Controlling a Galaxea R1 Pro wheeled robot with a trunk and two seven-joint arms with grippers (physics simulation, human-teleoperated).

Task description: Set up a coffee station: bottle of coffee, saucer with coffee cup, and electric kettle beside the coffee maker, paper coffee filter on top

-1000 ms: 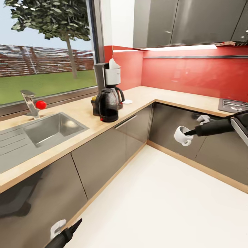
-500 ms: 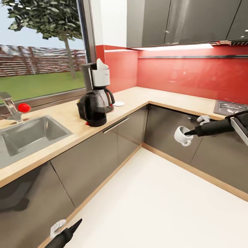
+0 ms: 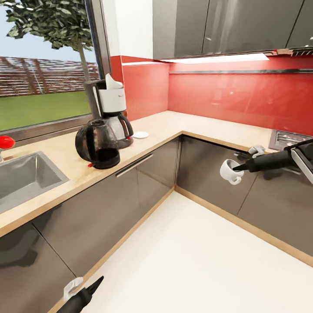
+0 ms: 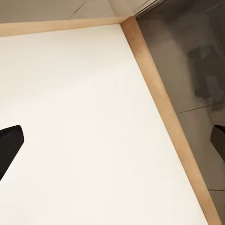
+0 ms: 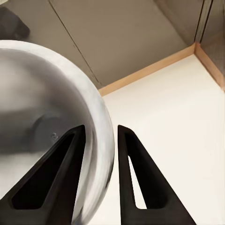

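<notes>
the right gripper (image 3: 237, 167) pinches the rim of the coffee cup (image 3: 229, 171), one finger inside, low at 4 o'clock. the saucer (image 3: 140, 134) waits by the coffee maker (image 3: 108, 106) at 10 o'clock. a bump could slip the cup loose. the left gripper (image 3: 93, 283) is open, holding nothing.

Steel sink (image 3: 26, 180), red backsplash (image 3: 226, 98), grey upper cabinets (image 3: 226, 26), white floor (image 3: 195, 261), window tree (image 3: 52, 21).
</notes>
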